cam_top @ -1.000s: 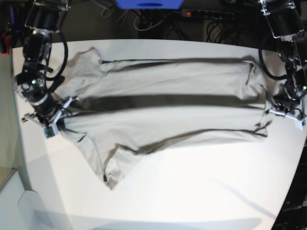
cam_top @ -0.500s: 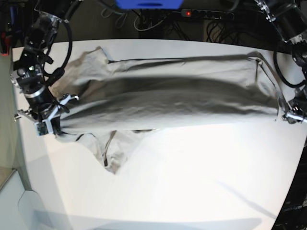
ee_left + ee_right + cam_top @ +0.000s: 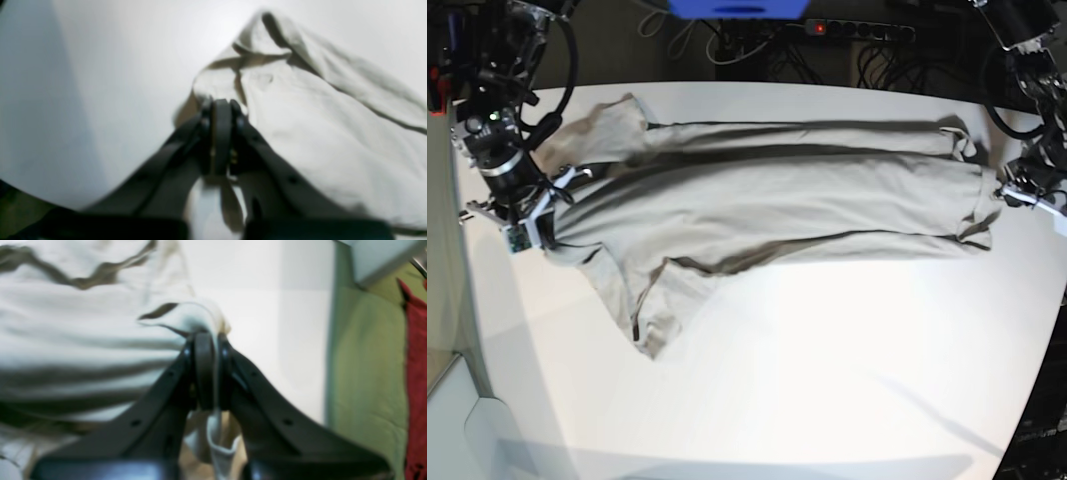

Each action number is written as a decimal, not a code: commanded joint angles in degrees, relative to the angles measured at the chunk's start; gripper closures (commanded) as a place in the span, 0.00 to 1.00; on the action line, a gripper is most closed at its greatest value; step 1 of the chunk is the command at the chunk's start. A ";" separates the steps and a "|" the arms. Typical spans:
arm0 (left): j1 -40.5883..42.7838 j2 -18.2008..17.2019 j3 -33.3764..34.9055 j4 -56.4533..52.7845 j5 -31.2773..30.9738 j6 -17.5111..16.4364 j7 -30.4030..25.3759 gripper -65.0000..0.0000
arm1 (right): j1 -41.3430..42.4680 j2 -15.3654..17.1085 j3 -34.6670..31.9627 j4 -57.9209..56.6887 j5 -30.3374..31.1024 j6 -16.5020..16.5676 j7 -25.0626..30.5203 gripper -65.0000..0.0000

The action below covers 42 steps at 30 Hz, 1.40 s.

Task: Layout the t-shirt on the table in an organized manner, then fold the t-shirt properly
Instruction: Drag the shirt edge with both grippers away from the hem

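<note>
The t-shirt lies stretched across the far half of the table, spanning side to side between the right gripper and left gripper.

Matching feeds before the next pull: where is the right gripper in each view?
Base: right gripper at far left, shut on the t-shirt.
Right wrist: bottom centre, pinching a fabric fold.
Left wrist: not in it; that one is the left gripper.
Shared landmark: the white table.
</note>
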 commanded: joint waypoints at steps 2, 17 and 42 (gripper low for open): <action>-0.08 -1.55 0.47 0.76 -0.14 -0.12 -1.02 0.98 | 0.33 0.61 -0.27 1.02 0.59 0.17 1.55 1.00; -10.98 -1.63 2.14 -3.46 8.04 0.05 -1.11 0.98 | 13.87 2.11 -5.55 -10.14 -8.64 0.17 1.46 0.91; -11.07 0.30 6.09 6.12 17.36 -9.79 11.81 0.35 | 11.67 -1.32 -5.63 3.22 -16.29 0.17 -19.47 0.56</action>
